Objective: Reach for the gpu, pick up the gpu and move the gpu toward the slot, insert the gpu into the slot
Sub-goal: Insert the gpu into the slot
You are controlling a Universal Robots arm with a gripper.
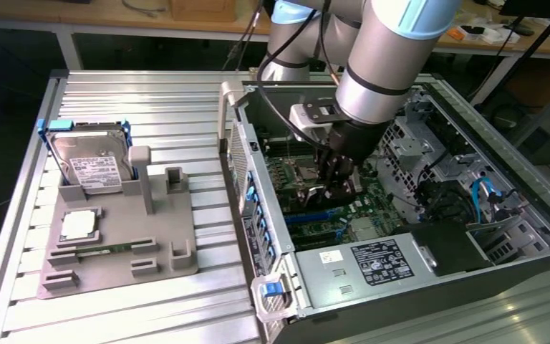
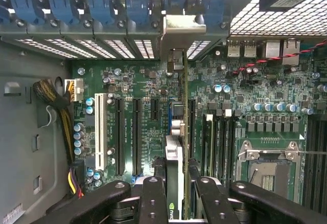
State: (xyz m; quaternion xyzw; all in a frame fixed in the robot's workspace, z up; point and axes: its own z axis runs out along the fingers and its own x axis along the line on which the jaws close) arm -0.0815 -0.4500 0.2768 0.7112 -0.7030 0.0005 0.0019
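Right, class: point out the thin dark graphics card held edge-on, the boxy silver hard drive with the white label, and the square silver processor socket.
Thin dark graphics card [image 2: 175, 168]: wrist view, its top edge between the fingers.
Boxy silver hard drive [image 1: 92, 166]: exterior view, its white label.
Square silver processor socket [image 2: 269, 173]: wrist view, its metal frame.

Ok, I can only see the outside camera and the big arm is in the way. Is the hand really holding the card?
Observer: Yes. In the wrist view the hand is shut on the gpu, which stands edge-on between its fingers.
Operator: Where's the blue slot?
Observer: A bit of the blue slot peeks out right beside the card's edge, on the green motherboard.
Operator: And the shiny end?
Observer: The silver bracket is up at the case's back wall, between the vent grilles.
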